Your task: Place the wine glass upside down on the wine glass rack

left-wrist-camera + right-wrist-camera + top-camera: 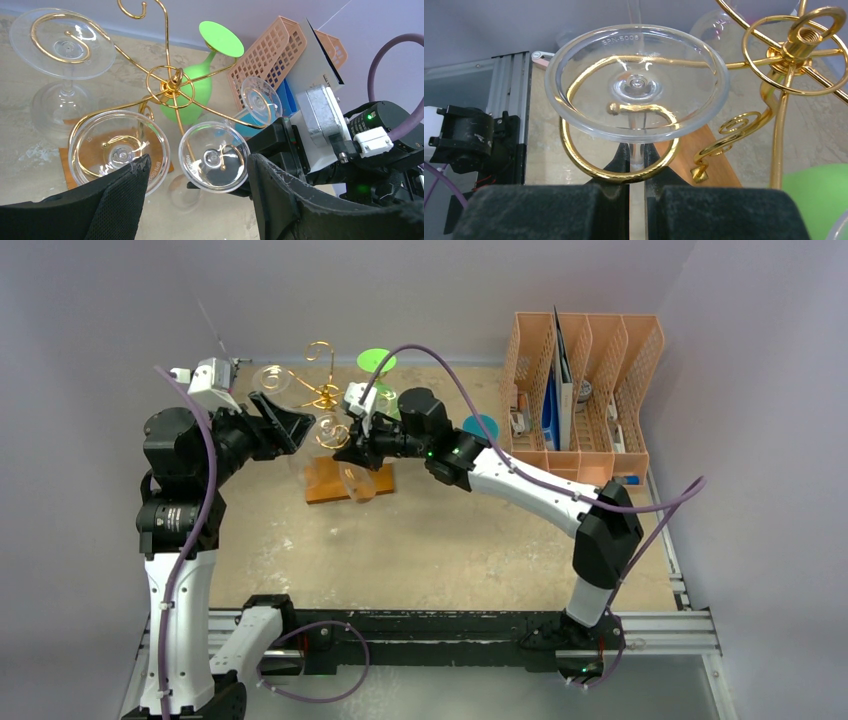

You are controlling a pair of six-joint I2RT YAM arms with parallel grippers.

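Hanging step; right fingers (549, 212) clamp the wine glass (589, 75) stem, foot atop a wine glass rack (796, 37) spiral; left fingers (100, 200) wide, empty; next, likely gentle release.

This is a robot lab test cell. Plain grey walls (90, 310) box in a scuffed beige counter (450, 540) at the left, back and right. A slotted aluminium rail (660, 625) runs along the counter's near edge. Two white-and-black arms are bolted there, the left arm (180, 590) and the right arm (530, 490), and each trails a purple cable (408, 348). The few things on the counter look like trial props: a gold wire wine glass rack (322, 390) on a wooden base and an orange plastic file organiser (585, 380) by the right wall.
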